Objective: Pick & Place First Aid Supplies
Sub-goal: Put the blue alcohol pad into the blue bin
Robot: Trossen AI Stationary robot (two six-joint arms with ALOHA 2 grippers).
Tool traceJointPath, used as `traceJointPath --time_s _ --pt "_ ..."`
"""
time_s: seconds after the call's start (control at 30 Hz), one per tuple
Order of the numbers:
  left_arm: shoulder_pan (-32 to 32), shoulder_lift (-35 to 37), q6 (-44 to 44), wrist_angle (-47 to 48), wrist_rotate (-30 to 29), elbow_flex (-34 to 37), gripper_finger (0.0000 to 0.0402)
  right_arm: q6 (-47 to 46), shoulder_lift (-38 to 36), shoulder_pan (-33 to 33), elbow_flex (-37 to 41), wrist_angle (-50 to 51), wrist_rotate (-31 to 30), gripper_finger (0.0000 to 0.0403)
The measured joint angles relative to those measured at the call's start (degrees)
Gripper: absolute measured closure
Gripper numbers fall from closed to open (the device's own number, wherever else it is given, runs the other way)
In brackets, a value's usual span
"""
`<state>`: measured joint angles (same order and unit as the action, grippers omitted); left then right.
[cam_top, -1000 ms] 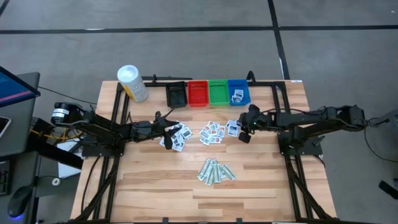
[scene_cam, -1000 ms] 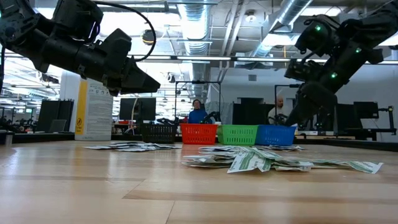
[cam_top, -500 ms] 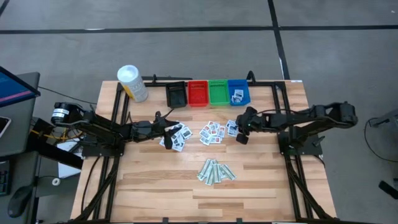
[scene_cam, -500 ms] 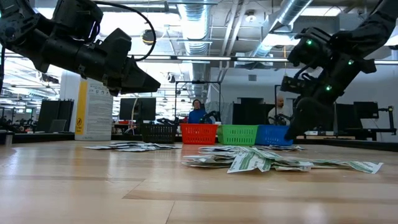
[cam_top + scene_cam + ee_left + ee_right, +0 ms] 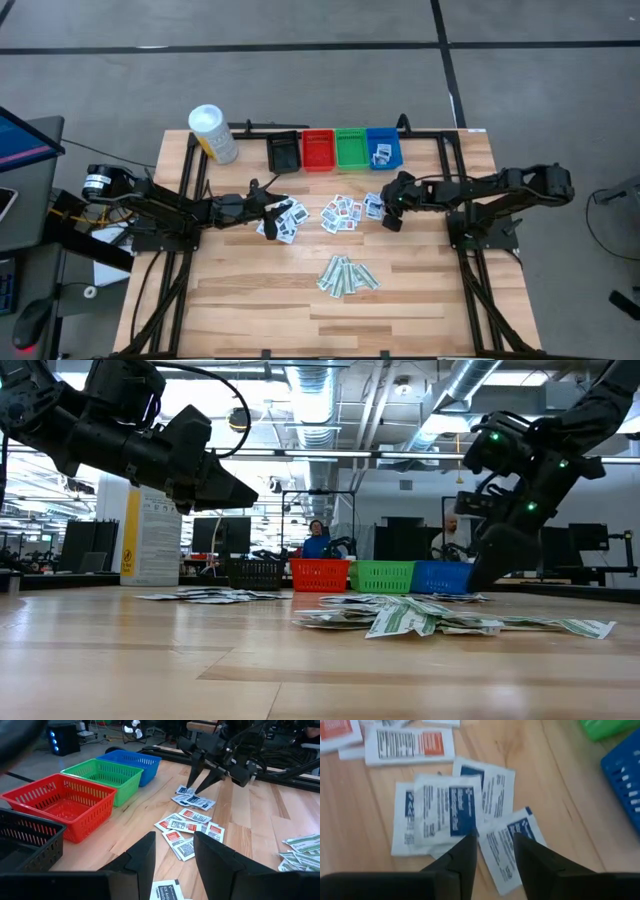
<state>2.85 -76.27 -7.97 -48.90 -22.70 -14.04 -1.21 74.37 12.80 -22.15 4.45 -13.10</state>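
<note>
A: Wooden surface (image 5: 420, 290) first: packets with blue print (image 5: 451, 812) lie overlapped near the blue bin (image 5: 383, 147).

B: Right fingers (image 5: 470, 850), spread, hover just over them (left fingers (image 5: 145, 857) spread too, empty). The risk is pinching two at once.

Lab bay: grey floor (image 5: 300, 80), open industrial ceiling.
We see dark seam lines across the floor, silver ducts (image 5: 320, 400) and pipes overhead, bright ceiling light, monitors (image 5: 220, 532) on desks, two people (image 5: 317, 540) seated far back.
</note>
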Motion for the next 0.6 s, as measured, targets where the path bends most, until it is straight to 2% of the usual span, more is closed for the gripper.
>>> traceJointPath --time_s 0.33,0.6 --pt "0.0 0.0 0.0 0.0 0.0 0.0 0.0268 -1.7 0.0 0.1 -0.1 3.6 1.3 0.0257" --pt "0.0 0.0 0.0 0.0 0.0 0.0 0.0268 -2.8 -0.1 0.6 -0.2 5.4 1.4 0.0268"
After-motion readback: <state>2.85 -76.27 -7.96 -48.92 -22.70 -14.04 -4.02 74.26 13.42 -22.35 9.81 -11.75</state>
